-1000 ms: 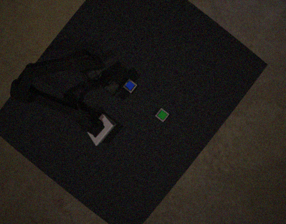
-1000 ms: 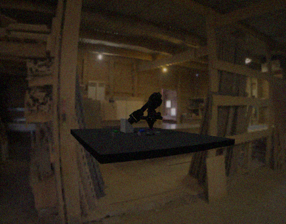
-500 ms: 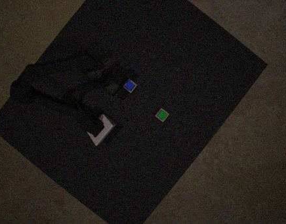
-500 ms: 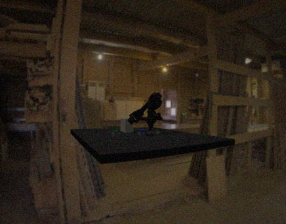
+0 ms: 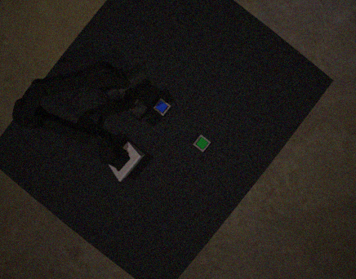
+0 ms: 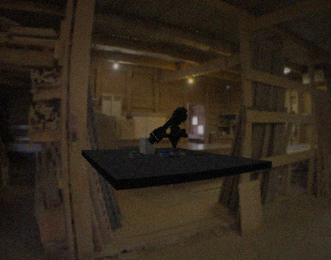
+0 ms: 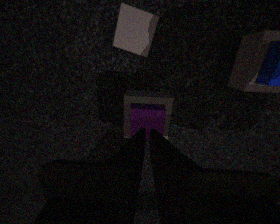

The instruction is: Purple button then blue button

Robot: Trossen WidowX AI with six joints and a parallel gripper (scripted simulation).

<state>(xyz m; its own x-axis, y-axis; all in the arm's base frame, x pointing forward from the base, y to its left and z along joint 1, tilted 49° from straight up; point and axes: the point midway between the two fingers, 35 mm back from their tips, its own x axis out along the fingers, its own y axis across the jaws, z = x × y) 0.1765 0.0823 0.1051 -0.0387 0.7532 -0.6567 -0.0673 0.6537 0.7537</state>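
Note:
My gripper (image 6: 174, 147) (image 7: 147, 133) is shut and holds nothing. It points down with its tips over the near part of the purple button (image 7: 147, 117) in the wrist view. The frames do not show clearly whether the tips touch the cap or how deep the cap sits. The dark arm covers much of the area around the purple button in the top view. The blue button (image 5: 162, 107) (image 7: 274, 65) sits in a pale square housing, right of the purple button in the wrist view.
A pale block (image 7: 134, 30) lies beyond the purple button in the wrist view. A green button (image 5: 202, 143) stands farther off, to the lower right in the top view. The arm's base is at a white L-shaped piece (image 5: 121, 174). The picture is very dark.

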